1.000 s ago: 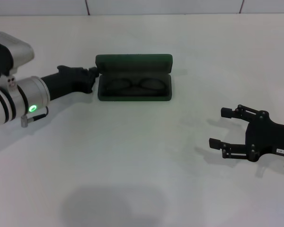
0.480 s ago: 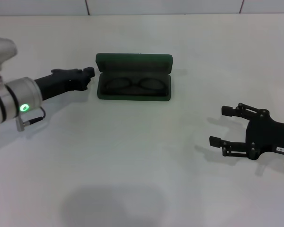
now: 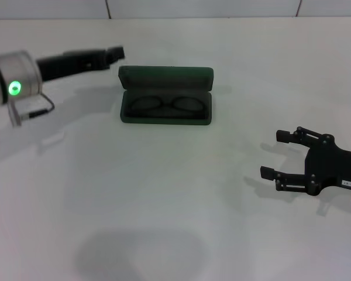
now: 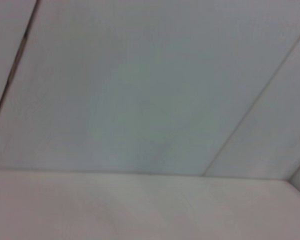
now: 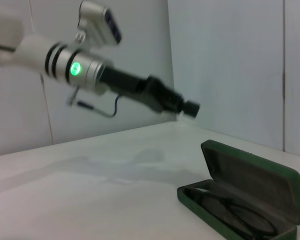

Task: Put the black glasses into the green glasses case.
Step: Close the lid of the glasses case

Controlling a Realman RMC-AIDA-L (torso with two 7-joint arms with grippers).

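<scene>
Two grippers in your shot, and neither one has hold of anything. Take the green glasses case (image 3: 166, 95) as your anchor: it sits open on the white table (image 3: 164, 193), lid tipped up on its far side, and the black glasses (image 3: 164, 105) are lying inside the lower half, lenses side by side on the dark lining. From the right wrist view you get the same story: case (image 5: 250, 200) open, glasses (image 5: 235, 212) resting down in the tray part, lid standing up behind them.

Your left gripper (image 3: 114, 53) is up in the air just off the case's left far corner, not touching it, with the arm stretching away to the left and a green light glowing on the wrist section. You can spot it in the right wrist view too (image 5: 187, 106), raised above the table and beyond the case. Its fingers are closed, and the left wrist view only gives you blank wall and table edge.

Your right gripper (image 3: 275, 155) is well off to the right of the case and nearer the robot, low over the table, fingers (image 3: 284, 136) spread apart with nothing between them, tips pointing back toward the case side.
</scene>
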